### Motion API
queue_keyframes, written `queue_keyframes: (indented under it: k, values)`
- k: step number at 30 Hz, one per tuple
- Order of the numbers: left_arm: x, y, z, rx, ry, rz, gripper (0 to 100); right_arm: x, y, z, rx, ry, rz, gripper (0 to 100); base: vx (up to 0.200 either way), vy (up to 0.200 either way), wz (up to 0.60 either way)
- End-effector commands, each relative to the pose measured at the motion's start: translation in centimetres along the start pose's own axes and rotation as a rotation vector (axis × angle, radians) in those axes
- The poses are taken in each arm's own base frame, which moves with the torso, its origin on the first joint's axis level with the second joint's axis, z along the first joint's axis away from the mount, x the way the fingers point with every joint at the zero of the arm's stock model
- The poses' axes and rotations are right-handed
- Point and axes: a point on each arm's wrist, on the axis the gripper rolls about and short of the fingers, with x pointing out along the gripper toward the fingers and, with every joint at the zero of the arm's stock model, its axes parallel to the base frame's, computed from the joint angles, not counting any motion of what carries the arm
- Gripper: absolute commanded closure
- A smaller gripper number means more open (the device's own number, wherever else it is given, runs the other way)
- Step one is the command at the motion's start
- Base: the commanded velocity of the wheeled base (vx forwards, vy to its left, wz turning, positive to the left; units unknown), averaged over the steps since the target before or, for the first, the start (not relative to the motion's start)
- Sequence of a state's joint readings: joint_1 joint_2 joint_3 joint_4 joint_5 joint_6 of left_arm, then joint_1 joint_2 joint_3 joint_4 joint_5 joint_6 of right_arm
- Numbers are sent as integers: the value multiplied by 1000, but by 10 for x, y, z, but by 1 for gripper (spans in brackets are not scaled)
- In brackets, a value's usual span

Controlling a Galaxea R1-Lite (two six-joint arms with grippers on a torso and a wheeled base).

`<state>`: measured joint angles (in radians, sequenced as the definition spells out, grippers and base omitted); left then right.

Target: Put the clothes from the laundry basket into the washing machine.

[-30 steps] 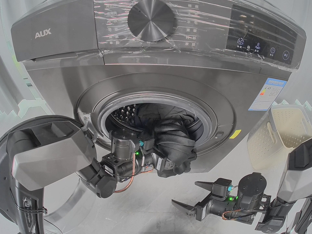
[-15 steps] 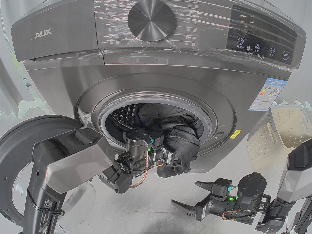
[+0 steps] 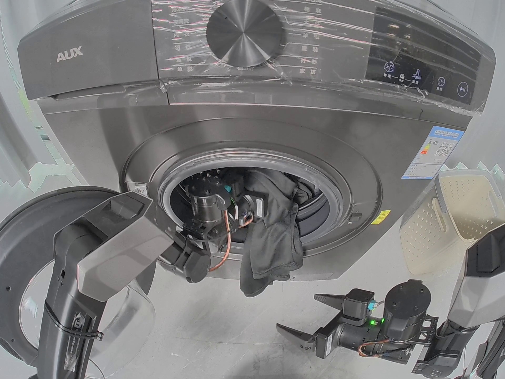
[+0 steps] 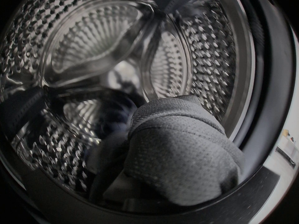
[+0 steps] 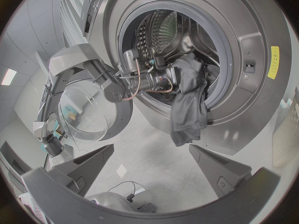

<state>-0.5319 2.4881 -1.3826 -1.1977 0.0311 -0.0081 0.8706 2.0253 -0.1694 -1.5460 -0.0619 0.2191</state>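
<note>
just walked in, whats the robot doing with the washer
It is loading laundry. The left tool is at the open mouth of the washing machine with a dark garment draped on it; part of the garment hangs out over the rim. The right tool hovers open, low in front. The laundry basket looks empty.

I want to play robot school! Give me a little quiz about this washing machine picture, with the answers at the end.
1. True or false: the dark garment is all the way inside the drum.
2. Pick one: the right gripper is A) open and holding nothing, B) shut on a sock, C) deep inside the drum.
3. Fill the gap: the washing machine's door stands ____.

Key:
1. False. Part of the garment hangs out over the front of the opening.
2. A.
3. Open.
</note>
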Motion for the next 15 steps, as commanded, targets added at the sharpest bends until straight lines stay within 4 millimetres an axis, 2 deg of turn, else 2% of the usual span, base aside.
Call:
queue_keyframes:
  k: [1, 15]
  values:
    - [19, 13, 21, -21, -112, 80, 100, 1, 1, 0, 0, -1, 1, 0, 0, 0, 0]
    - [50, 16, 27, -80, -207, 167, 100, 1, 1, 0, 0, -1, 3, 0, 0, 0, 0]
